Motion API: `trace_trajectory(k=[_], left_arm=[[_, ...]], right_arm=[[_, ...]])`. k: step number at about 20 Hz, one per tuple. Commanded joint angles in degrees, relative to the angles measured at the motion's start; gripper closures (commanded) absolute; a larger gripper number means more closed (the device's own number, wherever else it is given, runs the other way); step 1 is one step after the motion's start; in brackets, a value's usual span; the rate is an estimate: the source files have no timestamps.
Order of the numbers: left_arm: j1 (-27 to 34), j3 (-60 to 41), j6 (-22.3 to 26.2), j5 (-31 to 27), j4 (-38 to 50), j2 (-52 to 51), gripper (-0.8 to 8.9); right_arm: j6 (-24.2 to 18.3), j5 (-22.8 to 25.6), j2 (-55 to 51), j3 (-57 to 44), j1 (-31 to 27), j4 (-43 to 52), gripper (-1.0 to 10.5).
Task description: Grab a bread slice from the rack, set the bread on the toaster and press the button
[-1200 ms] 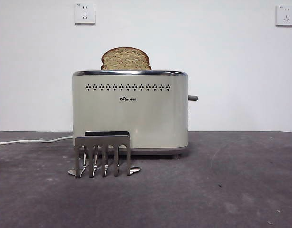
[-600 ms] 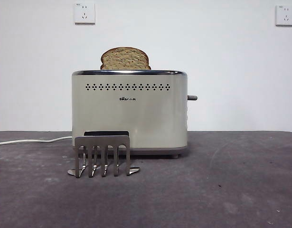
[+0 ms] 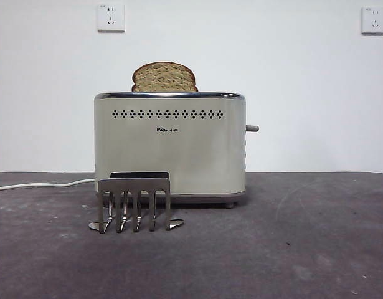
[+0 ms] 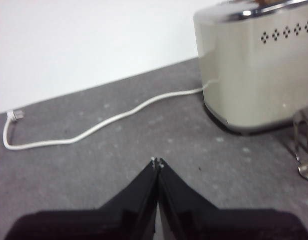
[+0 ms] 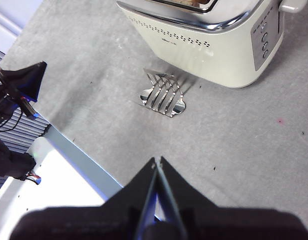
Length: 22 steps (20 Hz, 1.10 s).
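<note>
The cream toaster (image 3: 170,144) stands mid-table. The slice of bread (image 3: 164,77) stands upright in its top slot, its rounded top showing above the chrome rim. The button (image 3: 252,128) sticks out of the toaster's right side. The grey rack (image 3: 134,203) stands empty in front of the toaster's lower left. No arm shows in the front view. My left gripper (image 4: 157,162) is shut and empty over the table, apart from the toaster (image 4: 254,65). My right gripper (image 5: 157,161) is shut and empty, high above the table, away from the rack (image 5: 163,92) and toaster (image 5: 204,35).
A white power cord (image 3: 42,184) runs from behind the toaster to the left; it also shows in the left wrist view (image 4: 93,127). Two white wall sockets (image 3: 111,17) are on the back wall. The table's near edge (image 5: 78,155) shows in the right wrist view.
</note>
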Motion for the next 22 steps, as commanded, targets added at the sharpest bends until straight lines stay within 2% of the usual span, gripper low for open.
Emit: trace_trajectory(k=[1, 4, 18, 20, 22], left_arm=[[0.2, -0.9, -1.7, 0.1, -2.9, -0.4, 8.18], [0.2, -0.8, -5.9, 0.2, -2.8, -0.4, 8.17], [0.2, -0.8, -5.9, -0.1, -2.9, -0.4, 8.17], [0.2, -0.8, -5.9, -0.1, -2.9, -0.4, 8.17], [0.2, -0.8, -5.9, -0.1, -2.9, -0.4, 8.17]], right_arm=[[-0.3, 0.0, 0.0, -0.3, 0.0, 0.1, 9.5], [-0.3, 0.0, 0.0, -0.3, 0.0, 0.1, 9.5], [-0.3, 0.0, 0.0, -0.3, 0.0, 0.1, 9.5], [-0.8, 0.1, 0.0, -0.3, -0.1, 0.1, 9.5], [-3.3, 2.4, -2.0, -0.3, -2.1, 0.7, 9.5]])
